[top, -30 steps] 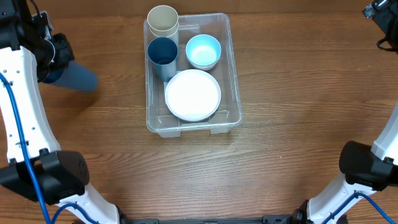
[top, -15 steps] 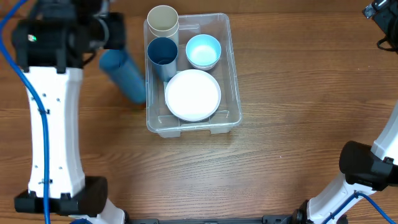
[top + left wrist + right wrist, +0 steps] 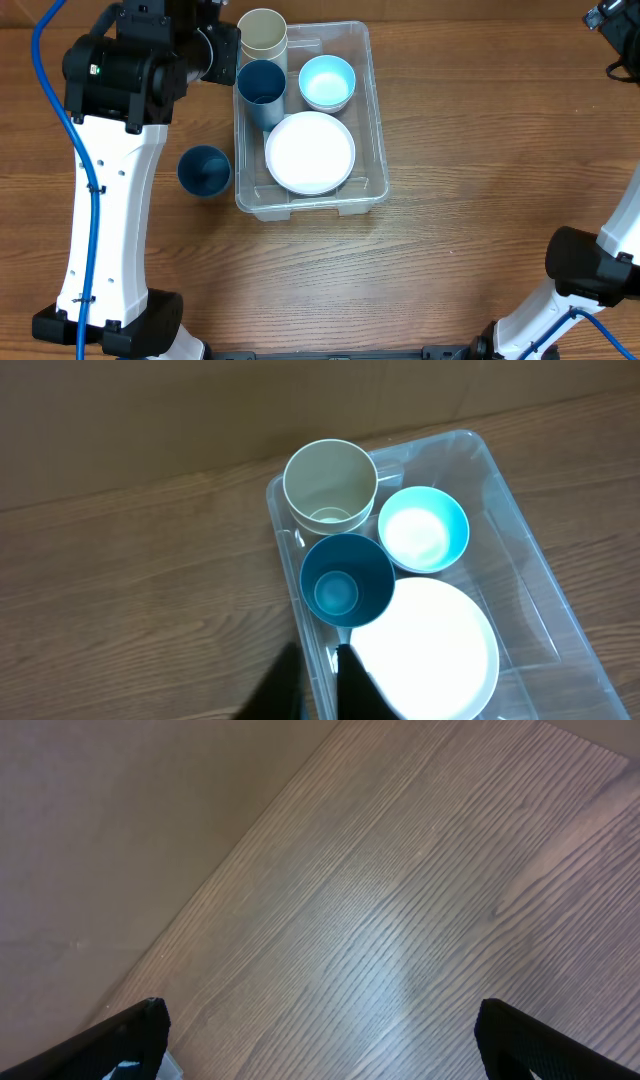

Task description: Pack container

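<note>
The clear container (image 3: 376,120) sat back-center on the brown wood-grain table (image 3: 470,200), left gripper (image 3: 320,690) barely parted and empty, right gripper (image 3: 320,1040) spread wide, empty too, near a plain tan backdrop (image 3: 120,820).

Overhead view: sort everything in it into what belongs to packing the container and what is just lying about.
Belongs to the job:
- container
- inside it: beige cup, dark blue cup, light blue bowl, white plate
- loose blue cup, in mid-air beside the container, probably next to pack

Just there:
- wooden table; nothing else loose shows
</note>
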Tool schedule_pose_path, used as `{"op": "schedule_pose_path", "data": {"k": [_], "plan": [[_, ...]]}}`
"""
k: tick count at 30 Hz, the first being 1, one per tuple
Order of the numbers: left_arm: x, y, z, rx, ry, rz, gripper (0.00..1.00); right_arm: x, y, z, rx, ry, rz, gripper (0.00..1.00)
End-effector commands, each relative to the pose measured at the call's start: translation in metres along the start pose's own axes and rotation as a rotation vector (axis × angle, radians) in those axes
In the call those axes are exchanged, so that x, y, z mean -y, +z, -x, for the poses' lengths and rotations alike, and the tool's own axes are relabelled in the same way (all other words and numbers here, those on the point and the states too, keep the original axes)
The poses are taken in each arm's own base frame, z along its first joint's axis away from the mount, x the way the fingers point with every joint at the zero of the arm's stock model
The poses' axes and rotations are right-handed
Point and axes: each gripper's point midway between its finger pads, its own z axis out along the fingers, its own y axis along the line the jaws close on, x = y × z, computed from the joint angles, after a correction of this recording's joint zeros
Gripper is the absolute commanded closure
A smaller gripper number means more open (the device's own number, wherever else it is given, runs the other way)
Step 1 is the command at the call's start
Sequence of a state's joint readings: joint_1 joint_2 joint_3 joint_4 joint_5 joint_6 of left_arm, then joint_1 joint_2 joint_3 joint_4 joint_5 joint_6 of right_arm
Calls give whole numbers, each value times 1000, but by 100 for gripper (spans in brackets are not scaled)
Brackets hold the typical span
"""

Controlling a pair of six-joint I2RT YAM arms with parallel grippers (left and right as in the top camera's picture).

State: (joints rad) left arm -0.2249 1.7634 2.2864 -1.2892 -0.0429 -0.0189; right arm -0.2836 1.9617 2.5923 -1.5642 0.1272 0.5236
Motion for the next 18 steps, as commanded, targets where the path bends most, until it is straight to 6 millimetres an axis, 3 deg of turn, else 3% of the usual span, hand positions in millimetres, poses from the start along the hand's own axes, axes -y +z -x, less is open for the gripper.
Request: {"op": "schedule_pose_path", "data": {"k": [1, 11, 18], "plan": [[-4, -10, 6, 30, 9, 18, 81, -1, -2, 2, 10, 5, 4, 0], [-4, -10, -7, -25, 12, 18, 55, -1, -2, 2, 10, 5, 4, 0], [-5, -11, -18, -68, 17, 22, 53, -1, -2, 2, 9, 5, 4, 0]]}}
